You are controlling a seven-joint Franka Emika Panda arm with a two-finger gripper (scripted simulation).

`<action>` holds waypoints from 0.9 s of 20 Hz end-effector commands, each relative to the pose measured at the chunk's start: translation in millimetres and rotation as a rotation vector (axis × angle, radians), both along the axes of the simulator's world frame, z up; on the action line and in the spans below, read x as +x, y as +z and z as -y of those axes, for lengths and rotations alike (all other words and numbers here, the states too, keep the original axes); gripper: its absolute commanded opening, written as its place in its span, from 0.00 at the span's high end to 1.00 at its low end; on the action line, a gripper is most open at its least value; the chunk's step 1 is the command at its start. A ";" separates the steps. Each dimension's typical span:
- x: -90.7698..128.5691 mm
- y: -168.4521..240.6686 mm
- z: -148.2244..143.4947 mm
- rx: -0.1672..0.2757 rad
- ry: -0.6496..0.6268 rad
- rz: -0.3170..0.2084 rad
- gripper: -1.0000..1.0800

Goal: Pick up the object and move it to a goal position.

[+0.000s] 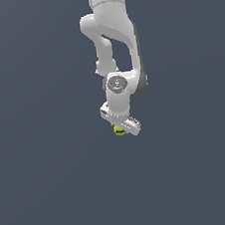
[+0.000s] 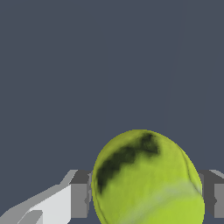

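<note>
- Tennis ball [image 2: 146, 179] sits between the gripper [image 1: 121, 130] fingers [image 2: 78, 199], directly under the white hand.
- Fingers flank the ball on both sides; contact unclear, so grip state cannot be told.
- Judgement: confirm a centred, firm squeeze before lifting; rise slowly.

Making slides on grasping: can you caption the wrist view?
Small yellow-green ball with a dark mark sits between the white gripper's grey fingers, above a plain dark grey floor.
</note>
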State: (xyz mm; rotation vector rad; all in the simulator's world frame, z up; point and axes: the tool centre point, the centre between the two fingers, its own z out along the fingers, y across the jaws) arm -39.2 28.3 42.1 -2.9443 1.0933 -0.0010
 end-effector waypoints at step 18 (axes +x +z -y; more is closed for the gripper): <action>-49.1 27.1 96.5 0.000 -0.001 0.000 1.00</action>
